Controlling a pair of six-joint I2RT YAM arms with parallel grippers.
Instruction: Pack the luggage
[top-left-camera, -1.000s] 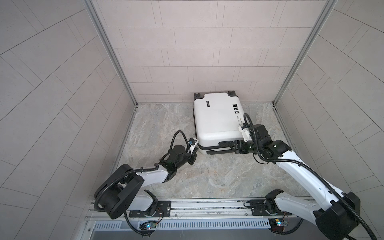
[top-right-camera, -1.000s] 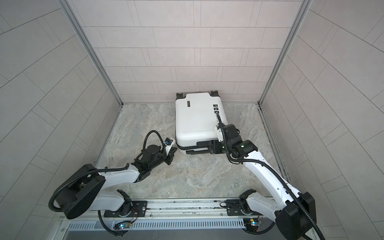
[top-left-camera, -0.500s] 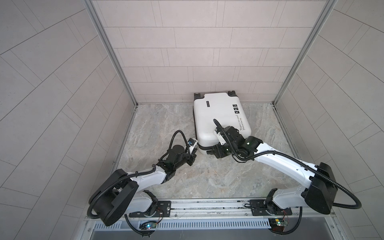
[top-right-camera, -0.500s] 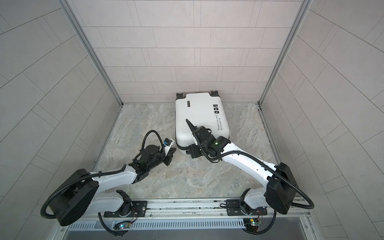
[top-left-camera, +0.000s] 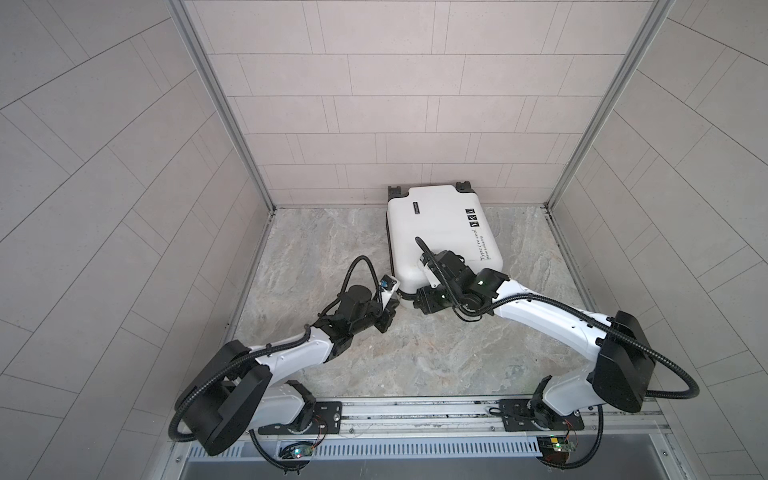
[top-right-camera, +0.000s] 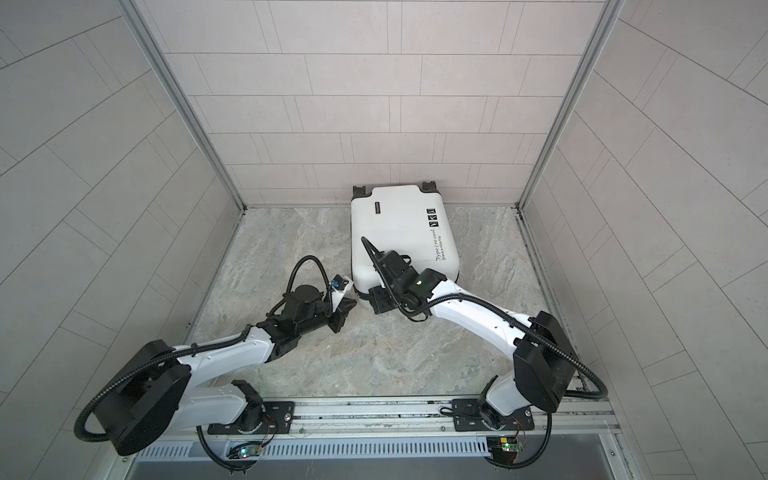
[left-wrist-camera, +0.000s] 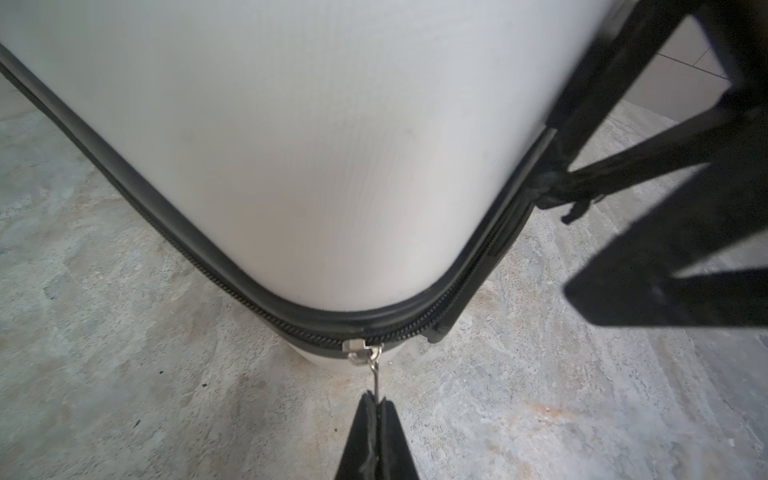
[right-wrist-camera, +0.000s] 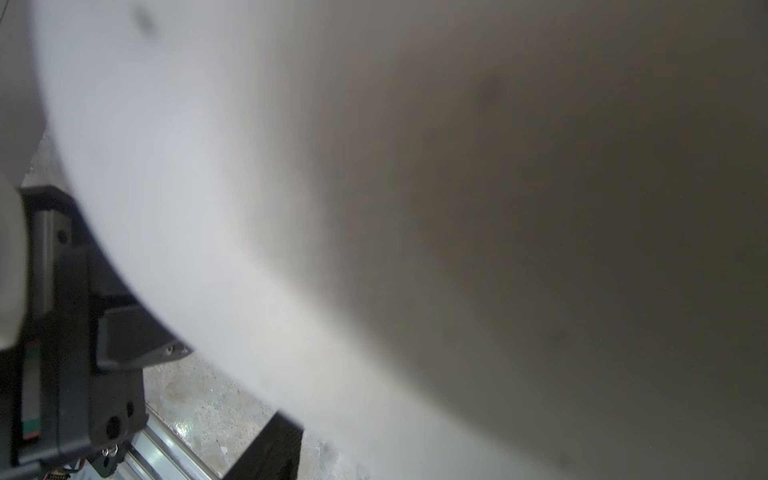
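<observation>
Along the 3 o'clock side of the white luggage (top-left-camera: 440, 232) runs black writing (top-left-camera: 482, 249), "Type i re cool" with a smaller line "Have a nice trip" beside it. Three small black icons (top-left-camera: 472, 216) sit toward 12 o'clock of it, and a small black label (top-left-camera: 414, 208) near the 11 o'clock corner is too small to read. The luggage lies flat and closed at the 12 o'clock end of the bench (top-left-camera: 332, 249), a little toward 1 o'clock. Its long axis runs from 12 to 6 o'clock, the near end turned slightly toward 5. Its black wheels (top-left-camera: 394, 192) are at the back wall (top-left-camera: 374, 124). In the left wrist view the left pincer (left-wrist-camera: 376, 409) is clenched on the metal zipper pull (left-wrist-camera: 375, 374), which hangs from the black zipper band (left-wrist-camera: 166, 216) at the luggage's 7 o'clock corner. The right pincer (top-left-camera: 422, 301) is at the near edge of the shell; I cannot tell whether it grips anything.
</observation>
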